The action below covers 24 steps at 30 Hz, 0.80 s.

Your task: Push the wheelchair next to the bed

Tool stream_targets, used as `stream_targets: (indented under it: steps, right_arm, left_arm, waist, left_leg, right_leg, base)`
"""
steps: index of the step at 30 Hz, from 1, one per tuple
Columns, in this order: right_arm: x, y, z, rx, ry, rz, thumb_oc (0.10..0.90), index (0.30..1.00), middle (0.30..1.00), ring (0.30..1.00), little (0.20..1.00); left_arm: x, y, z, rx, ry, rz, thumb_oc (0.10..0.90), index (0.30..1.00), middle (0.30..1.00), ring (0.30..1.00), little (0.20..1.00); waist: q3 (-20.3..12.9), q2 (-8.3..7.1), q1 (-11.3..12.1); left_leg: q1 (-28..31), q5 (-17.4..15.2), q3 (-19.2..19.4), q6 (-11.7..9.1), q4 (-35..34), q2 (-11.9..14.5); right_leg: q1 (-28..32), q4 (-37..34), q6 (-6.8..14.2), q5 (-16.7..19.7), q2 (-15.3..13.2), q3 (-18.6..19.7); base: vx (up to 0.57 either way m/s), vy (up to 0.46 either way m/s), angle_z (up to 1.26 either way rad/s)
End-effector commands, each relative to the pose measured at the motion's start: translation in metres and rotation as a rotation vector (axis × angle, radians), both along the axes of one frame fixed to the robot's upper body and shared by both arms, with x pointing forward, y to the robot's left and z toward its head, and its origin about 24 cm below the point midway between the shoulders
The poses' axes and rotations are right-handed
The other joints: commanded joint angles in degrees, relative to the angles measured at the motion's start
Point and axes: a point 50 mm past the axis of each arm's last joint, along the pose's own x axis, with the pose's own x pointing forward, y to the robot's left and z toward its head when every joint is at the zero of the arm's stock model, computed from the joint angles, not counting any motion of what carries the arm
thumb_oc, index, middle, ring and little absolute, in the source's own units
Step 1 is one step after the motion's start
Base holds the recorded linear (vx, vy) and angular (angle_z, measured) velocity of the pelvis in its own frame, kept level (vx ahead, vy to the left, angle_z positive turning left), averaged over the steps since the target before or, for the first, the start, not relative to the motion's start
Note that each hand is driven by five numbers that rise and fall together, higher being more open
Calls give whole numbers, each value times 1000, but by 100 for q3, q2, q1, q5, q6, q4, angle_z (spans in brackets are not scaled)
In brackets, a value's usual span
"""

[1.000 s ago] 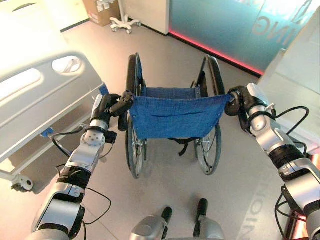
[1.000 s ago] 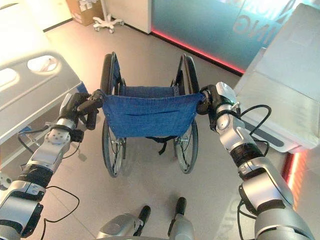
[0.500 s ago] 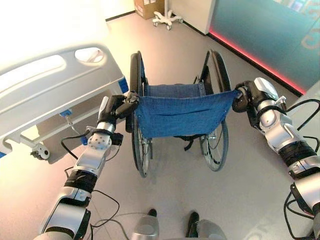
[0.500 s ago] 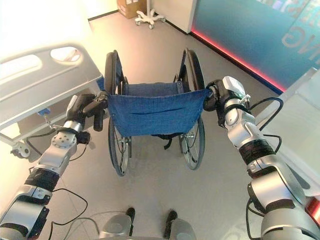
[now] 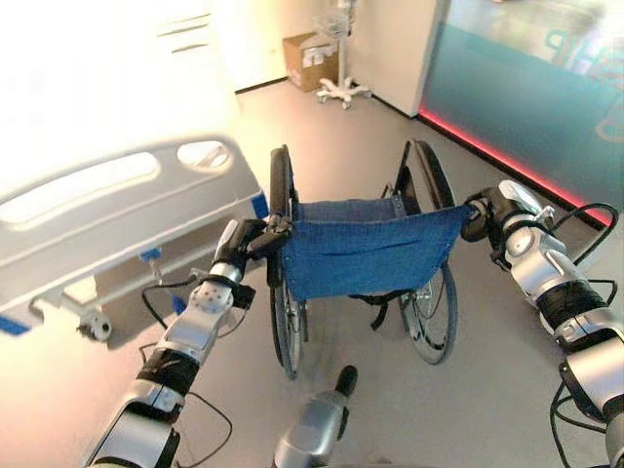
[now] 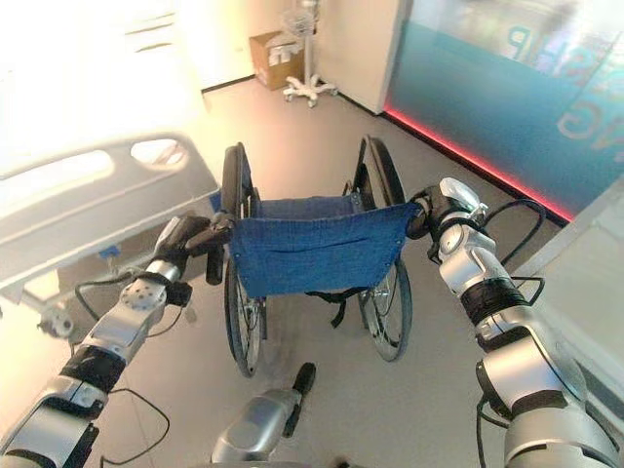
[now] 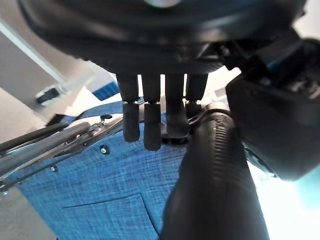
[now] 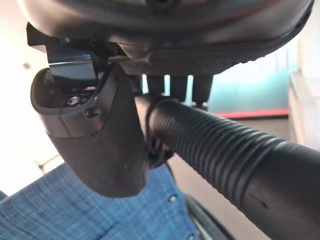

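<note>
Wheelchair [image 5: 366, 258] on the floor [image 5: 487, 390], facing away, its left wheel just beside the bed [image 5: 107, 234]. Left hand [image 5: 250, 241] with fingers [image 7: 150, 120] curled round the left push handle [image 7: 215, 170]. Right hand [image 5: 485, 210] wrapped likewise on the right push handle [image 8: 225, 155], thumb over it.
</note>
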Motion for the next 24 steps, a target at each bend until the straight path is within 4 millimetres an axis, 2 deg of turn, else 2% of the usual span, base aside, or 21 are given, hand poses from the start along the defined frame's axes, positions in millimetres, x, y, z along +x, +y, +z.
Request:
stream_targets:
  steps: [1,4,7,9,13,15,18,19,22,24]
  right_arm:
    - [1,31,-21,31,123,129,400,300,300,300,300]
    - [1,31,-21,34,111,114,400,300,300,300,300]
    - [3,30,-22,42,109,98,400,300,300,300,300]
    - [4,31,-25,45,117,101,400,300,300,300,300]
    - [4,32,-29,20,114,125,400,300,300,300,300]
    - [5,37,-30,-11,101,150,400,300,300,300,300]
    - [7,35,-26,-37,82,149,400,300,300,300,300]
    - [8,33,-21,-39,62,138,400,300,300,300,300]
    - [9,29,-12,-35,42,122,400,300,300,300,300]
    - [11,31,-5,-26,36,121,400,300,300,300,300]
  left_arm:
    - [12,5,-4,314,83,-90,400,300,300,300,300]
    - [20,7,3,339,84,-80,400,300,300,300,300]
    - [24,8,5,353,88,-69,400,300,300,300,300]
    - [25,10,4,367,98,-68,400,300,300,300,300]
    - [22,12,-1,340,108,-43,400,300,300,300,300]
    - [20,12,-5,315,104,-26,400,300,300,300,300]
    - [22,9,-3,298,82,-34,400,300,300,300,300]
    - [25,8,4,295,53,-38,400,300,300,300,300]
    - [29,7,15,291,8,-46,400,300,300,300,300]
    - [30,7,23,290,-27,-41,400,300,300,300,300]
  waist:
    - [-84,-582,-462]
    - [-260,-719,-428]
    - [-351,-772,-397]
    - [-460,-794,-328]
    - [-595,-821,-284]
    - [-596,-769,-329]
    - [-469,-613,-495]
    - [-318,-568,-644]
    - [-124,-624,-820]
    - [-69,-700,-909]
  left_leg:
    - [-156,443,301,665,-426,-473]
    - [-93,414,259,783,-562,-585]
    - [-66,401,242,865,-641,-628]
    - [-10,404,281,918,-791,-657]
    - [103,385,312,986,-923,-717]
    - [236,309,270,994,-930,-676]
    - [493,211,10,948,-921,-575]
    - [656,97,-187,942,-906,-578]
    - [803,-139,-458,956,-848,-673]
    - [861,-306,-657,953,-787,-774]
  right_leg:
    - [278,156,5,506,422,-1148]
    - [271,296,246,866,274,-1200]
    - [244,527,375,1127,169,-1229]
    - [289,774,476,1458,54,-1287]
    - [228,1055,544,1853,-47,-1352]
    - [-58,1001,520,1859,-154,-1381]
    - [-838,648,433,1699,-190,-1272]
    - [-1324,445,421,1722,-270,-1165]
    - [-1713,-196,485,2014,-387,-912]
    - [-1875,-638,605,2341,-476,-692]
  base:
    - [321,125,-16]
    - [219,108,-29]
    - [224,123,-22]
    - [213,129,-3]
    - [200,118,-26]
    - [189,41,-25]
    - [130,-83,-4]
    - [93,-166,24]
    - [140,-194,71]
    - [247,-204,82]
